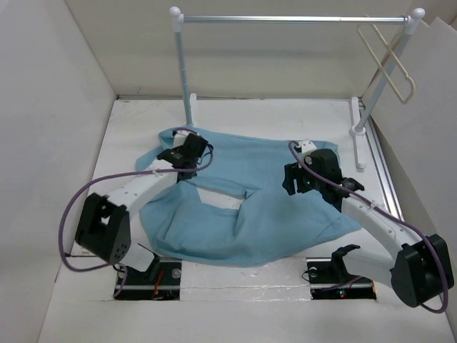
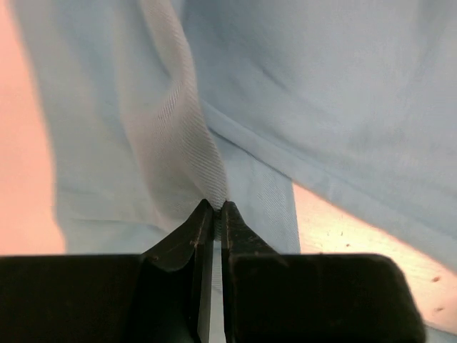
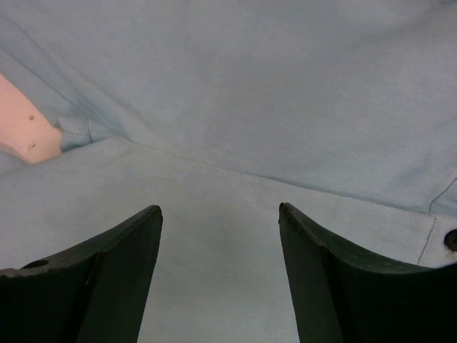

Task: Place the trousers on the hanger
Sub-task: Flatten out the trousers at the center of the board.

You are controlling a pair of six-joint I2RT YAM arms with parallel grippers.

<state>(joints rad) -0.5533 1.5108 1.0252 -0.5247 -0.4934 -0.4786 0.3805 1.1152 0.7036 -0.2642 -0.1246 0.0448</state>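
The light blue trousers [image 1: 246, 207] lie spread and rumpled on the white table. My left gripper [image 1: 187, 152] is at their upper left edge and is shut on a raised fold of the cloth [image 2: 187, 153]. My right gripper [image 1: 294, 179] is open, low over the right part of the trousers [image 3: 235, 107], with nothing between its fingers [image 3: 121, 257]. The cream-beige hanger [image 1: 391, 63] hangs at the right end of the rail, far from both grippers.
A silver rail [image 1: 293, 19] on white posts spans the back of the table. White walls close in on the left and right. A metal strip [image 1: 385, 175] runs along the table's right edge.
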